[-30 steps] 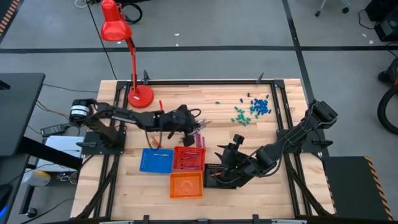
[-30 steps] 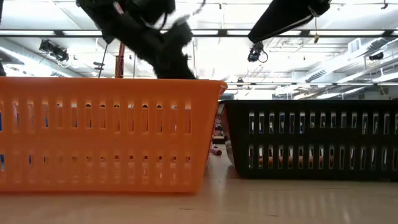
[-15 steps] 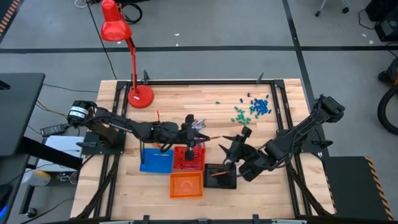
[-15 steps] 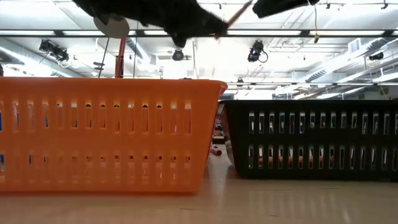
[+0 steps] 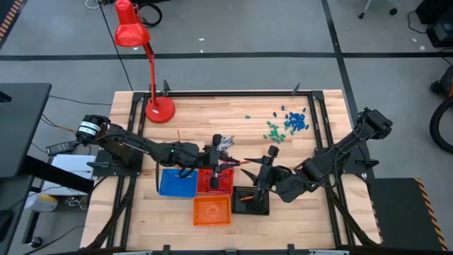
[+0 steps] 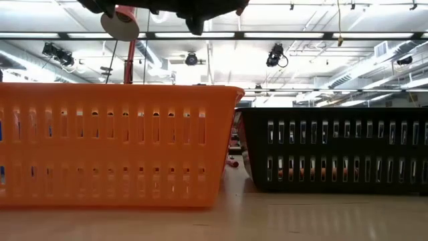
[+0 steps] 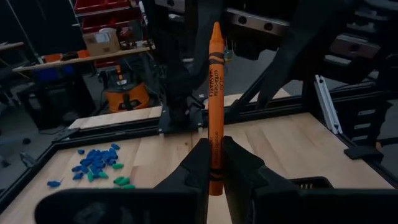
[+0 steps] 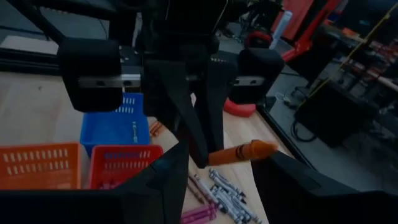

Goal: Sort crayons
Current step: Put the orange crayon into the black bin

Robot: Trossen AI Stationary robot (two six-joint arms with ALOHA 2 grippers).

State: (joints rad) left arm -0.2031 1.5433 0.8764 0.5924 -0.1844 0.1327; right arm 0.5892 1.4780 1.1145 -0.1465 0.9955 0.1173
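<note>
Left pincer [image 7: 212,163]: clenched on an orange crayon [image 7: 215,106], raised over the red tray [image 5: 214,180]. Right pincer [image 8: 221,180]: released, facing it above the black tray [image 5: 251,200]. Small blue and green pieces scattered beyond.

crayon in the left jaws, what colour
Orange crayon, with a black-printed wrapper; clearest in the left wrist view.

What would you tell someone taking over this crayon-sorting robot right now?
Left end effector: shut on an orange crayon, held up above the trays.
Right end effector: open, fingers either side of that crayon's tip, not gripping.
Done: some crayons lie in the blue tray, red tray and black tray.
Left: hand over this crayon; sort the loose crayons lying on the table.
</note>
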